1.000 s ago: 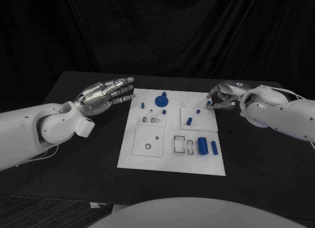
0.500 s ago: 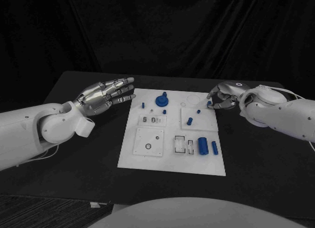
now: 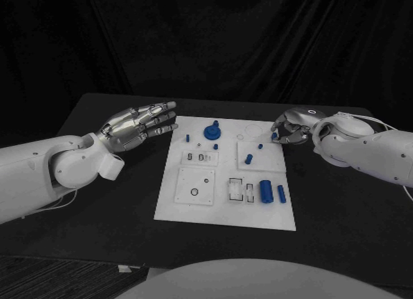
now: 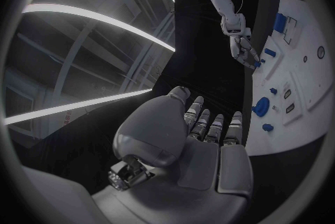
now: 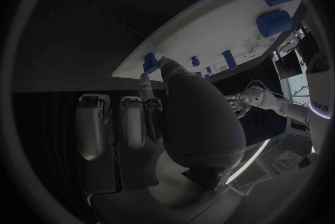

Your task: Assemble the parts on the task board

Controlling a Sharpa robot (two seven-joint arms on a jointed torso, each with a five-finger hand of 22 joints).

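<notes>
Left hand (image 3: 137, 126) hangs over the black table (image 3: 98, 112) just left of the task board (image 3: 226, 215), fingers straight and spread, nothing in it (flat palm, same in the left wrist view (image 4: 202, 146)). Task board sits mid-table. On it, left to right: small blue peg (image 3: 185, 138) at far left corner, blue round knob part (image 3: 212, 131) near the far edge, blue peg (image 3: 248, 158) standing in the middle, two blue cylinders (image 3: 271, 192) lying side by side near the right edge. Right hand (image 3: 291, 129) at the board's far right edge, fingers curled in, pinching a small blue part (image 3: 275, 134) at the rim; right wrist view shows fingertips (image 5: 147, 85) touching that blue piece (image 5: 150, 63).
</notes>
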